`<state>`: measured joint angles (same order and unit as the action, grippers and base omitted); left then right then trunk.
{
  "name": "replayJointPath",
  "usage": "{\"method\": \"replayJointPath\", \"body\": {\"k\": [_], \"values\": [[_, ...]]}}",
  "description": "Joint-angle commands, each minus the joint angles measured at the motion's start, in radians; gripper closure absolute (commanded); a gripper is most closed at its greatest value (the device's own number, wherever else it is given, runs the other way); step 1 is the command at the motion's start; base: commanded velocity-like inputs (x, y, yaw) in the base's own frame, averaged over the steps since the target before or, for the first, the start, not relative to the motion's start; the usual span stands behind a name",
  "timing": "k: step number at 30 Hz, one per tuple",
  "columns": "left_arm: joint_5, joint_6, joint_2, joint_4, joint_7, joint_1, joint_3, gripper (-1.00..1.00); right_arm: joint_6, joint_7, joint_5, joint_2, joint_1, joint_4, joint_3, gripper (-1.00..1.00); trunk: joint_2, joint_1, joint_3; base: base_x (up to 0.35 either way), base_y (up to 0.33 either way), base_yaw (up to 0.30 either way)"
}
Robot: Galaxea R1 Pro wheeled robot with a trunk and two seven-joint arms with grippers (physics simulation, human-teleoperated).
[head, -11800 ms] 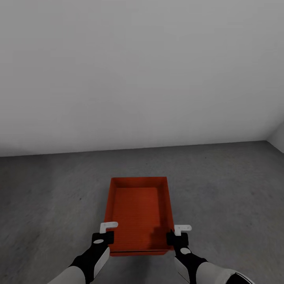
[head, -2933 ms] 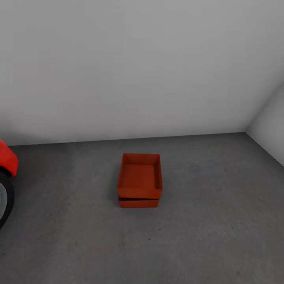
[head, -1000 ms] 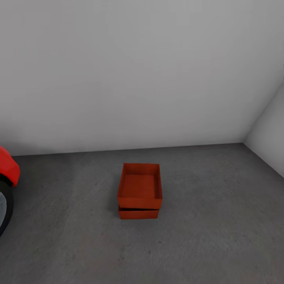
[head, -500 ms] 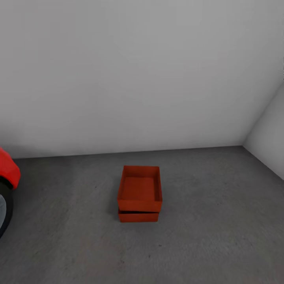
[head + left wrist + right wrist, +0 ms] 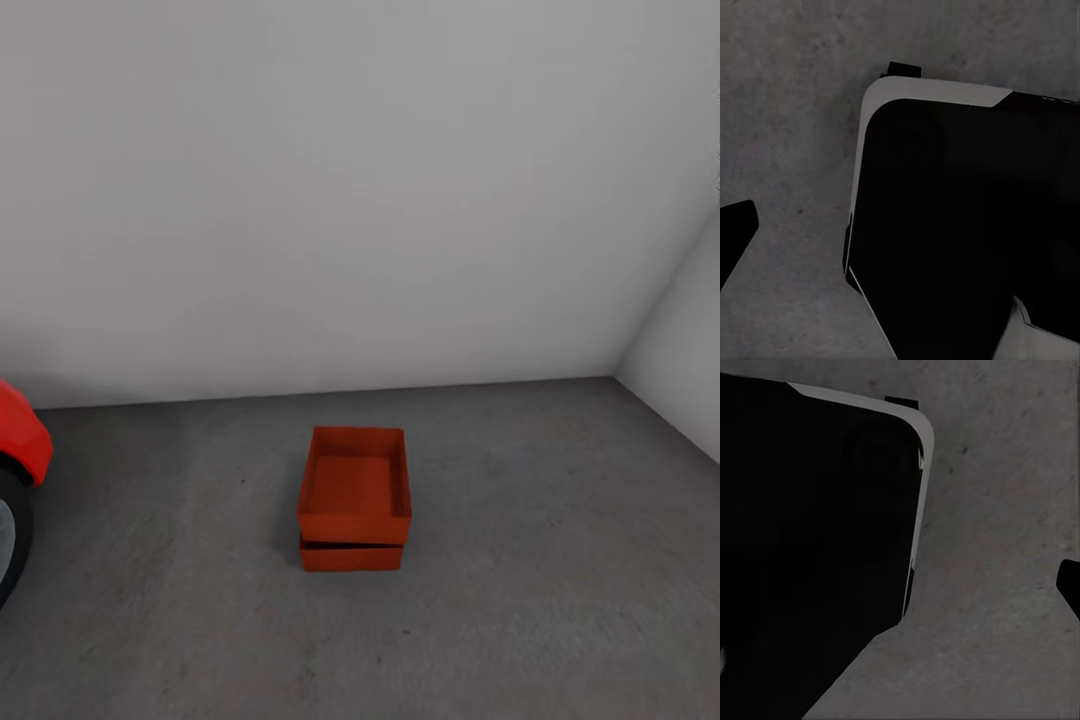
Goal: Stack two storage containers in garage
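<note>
- Head view: two orange-red storage containers are sitting stacked on the dark grey floor (image 5: 560, 600) of the garage. The upper container (image 5: 355, 485) is resting on the lower container (image 5: 351, 556), its open top facing up and nothing lying inside.
- The upper container is overhanging the lower one slightly toward the camera, casting a thin dark gap along the front edge; the sides are lining up closely.
- The stack is standing a little way out from the white-grey back wall (image 5: 350, 200), well apart from it. The side wall (image 5: 690, 360) is meeting the back wall off to the right of the stack.
- A red car (image 5: 20, 440) is showing at the frame edge, far left of the stack, with part of a dark tyre (image 5: 10, 530) below the bodywork.
- Left wrist view: a large black body with a pale rim (image 5: 967, 225), part of the robot, is hanging above speckled grey floor. A dark tip (image 5: 735, 229) is poking in at the edge. Jaws: cannot tell whether open or closed.
- Right wrist view: the same kind of black, pale-rimmed body (image 5: 817, 547) is hanging over grey floor, with a small dark tip (image 5: 1070, 585) at the edge. Jaws: cannot tell here either.
</note>
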<state>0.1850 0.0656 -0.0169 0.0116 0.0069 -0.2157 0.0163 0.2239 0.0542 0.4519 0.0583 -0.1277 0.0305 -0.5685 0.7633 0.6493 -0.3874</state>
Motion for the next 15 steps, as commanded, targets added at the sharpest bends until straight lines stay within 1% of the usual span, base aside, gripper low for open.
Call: {"method": "replayJointPath", "body": {"k": [1,15], "values": [[0.007,0.003,0.000,-0.001,0.001,-0.001,0.002,-1.00,0.006,0.006,0.010,0.000,-0.001,0.003,-0.007,-1.00,0.001,0.000,0.001,0.000,0.000,0.000],[0.007,0.003,0.000,-0.001,0.001,-0.001,0.002,-1.00,0.005,0.006,0.011,0.000,0.000,0.003,-0.007,-1.00,0.001,0.000,0.023,0.000,0.000,0.000]]}}
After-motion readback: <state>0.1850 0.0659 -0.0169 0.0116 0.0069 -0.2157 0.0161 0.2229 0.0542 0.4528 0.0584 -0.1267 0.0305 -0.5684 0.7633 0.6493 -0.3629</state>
